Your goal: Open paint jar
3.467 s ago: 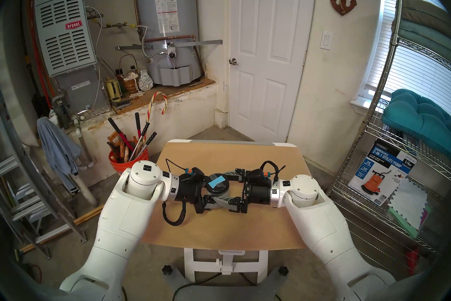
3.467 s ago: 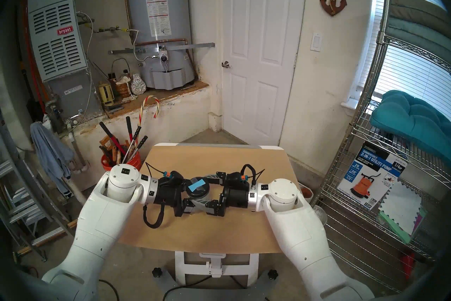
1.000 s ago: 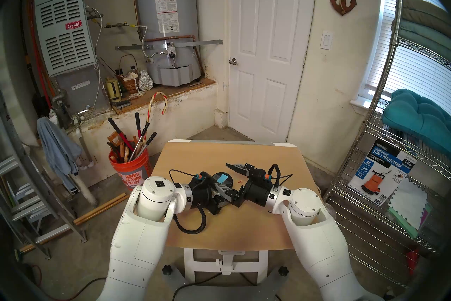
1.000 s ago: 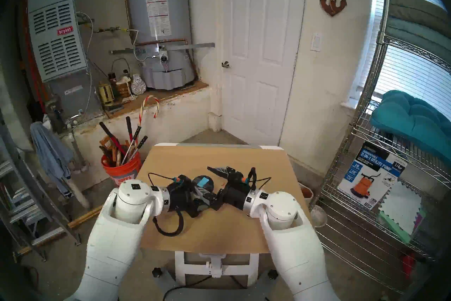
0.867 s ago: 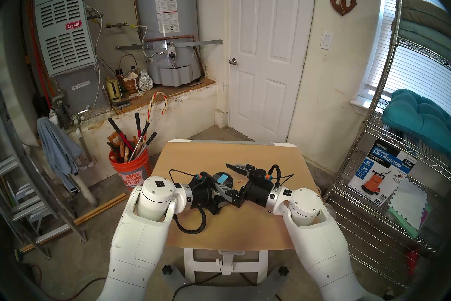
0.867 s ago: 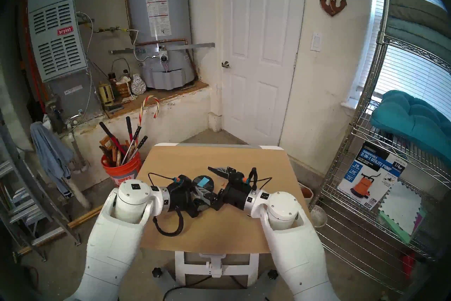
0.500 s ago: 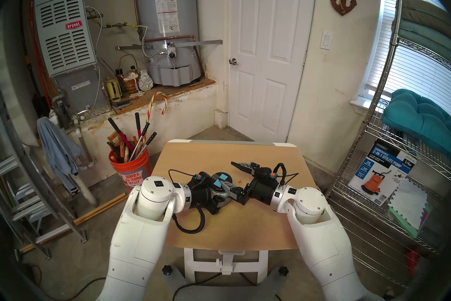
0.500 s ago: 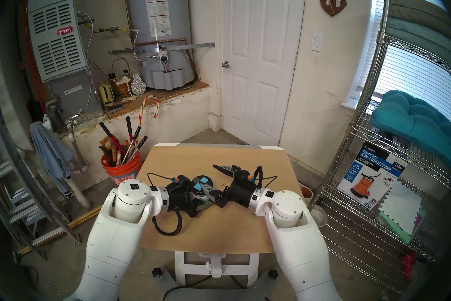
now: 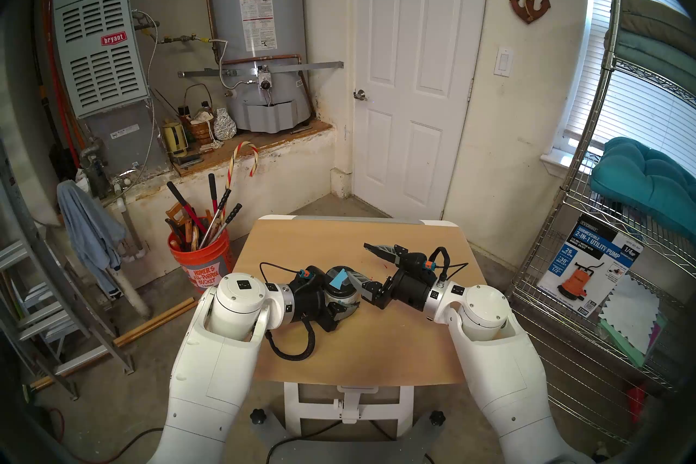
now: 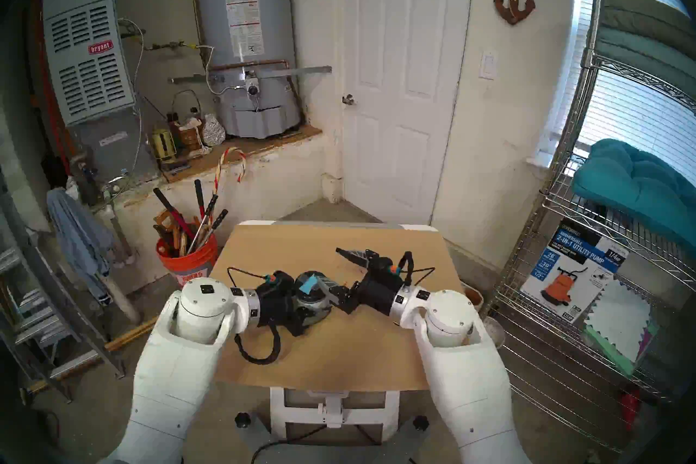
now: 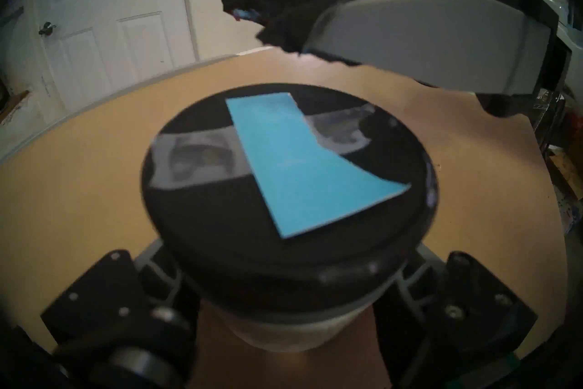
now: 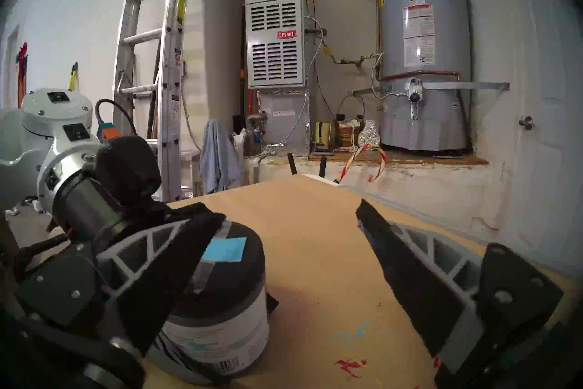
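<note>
The jar (image 9: 341, 292), upright on the counter (image 9: 376, 350) with its lid (image 11: 288, 176) still on, is clamped in the left hand (image 9: 348, 301), while the right hand (image 9: 363, 263) gapes wide, its near finger (image 9: 357, 278) over the lid's right edge.

Both head views look down from above at the worktop (image 9: 354, 346), door at 12 o'clock. The left wrist view sits very near the paint jar (image 11: 288, 176); the right wrist view looks level, sharing it at 8 o'clock.
</note>
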